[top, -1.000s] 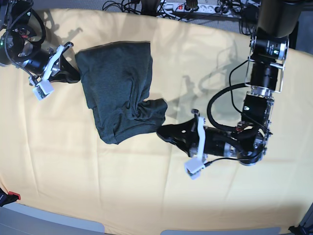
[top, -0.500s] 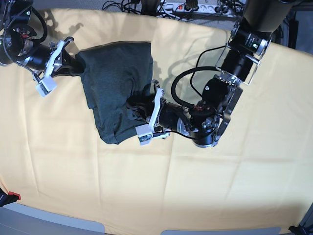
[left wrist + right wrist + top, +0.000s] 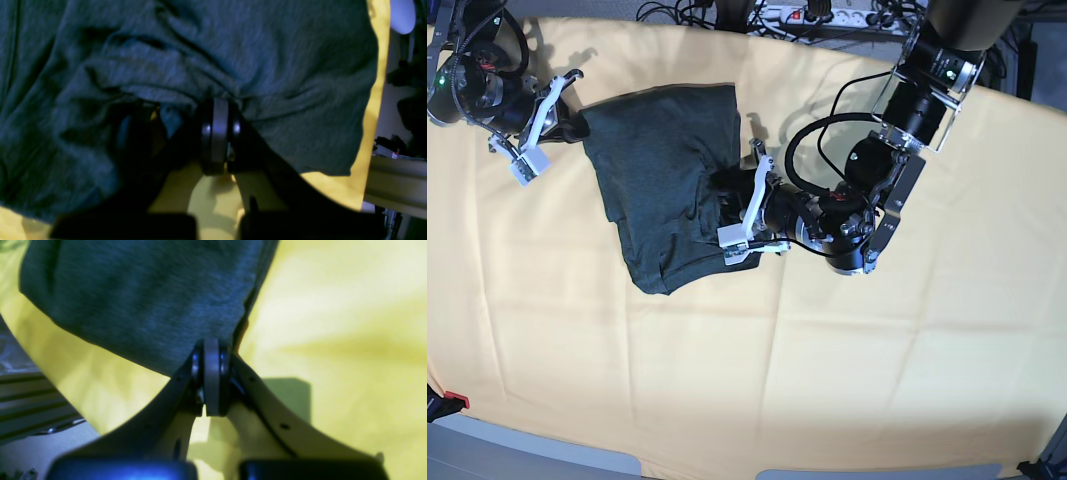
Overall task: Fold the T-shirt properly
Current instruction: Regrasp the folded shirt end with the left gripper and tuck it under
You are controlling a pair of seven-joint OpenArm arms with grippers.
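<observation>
The dark teal-grey T-shirt (image 3: 662,170) lies folded into a rough rectangle on the yellow cloth, its lower right part rumpled. My left gripper (image 3: 724,192) hovers over the shirt's right edge. In the left wrist view its jaws (image 3: 216,103) are shut, and creases in the T-shirt (image 3: 233,50) run into their tips. My right gripper (image 3: 582,128) sits at the shirt's upper left corner. Seen from the right wrist, it (image 3: 211,343) is shut, tips hovering above a corner of the flat T-shirt (image 3: 150,290).
A yellow cloth (image 3: 877,380) covers the whole table. A power strip and cables (image 3: 817,15) run along the back edge. The left arm's black cable (image 3: 812,135) loops above the cloth. A small red object (image 3: 452,402) sits at the front left corner.
My left arm swung in from the cloth right of the shirt over its right edge, and the fabric lobe there still sticks out. My right gripper moved up the left edge.
</observation>
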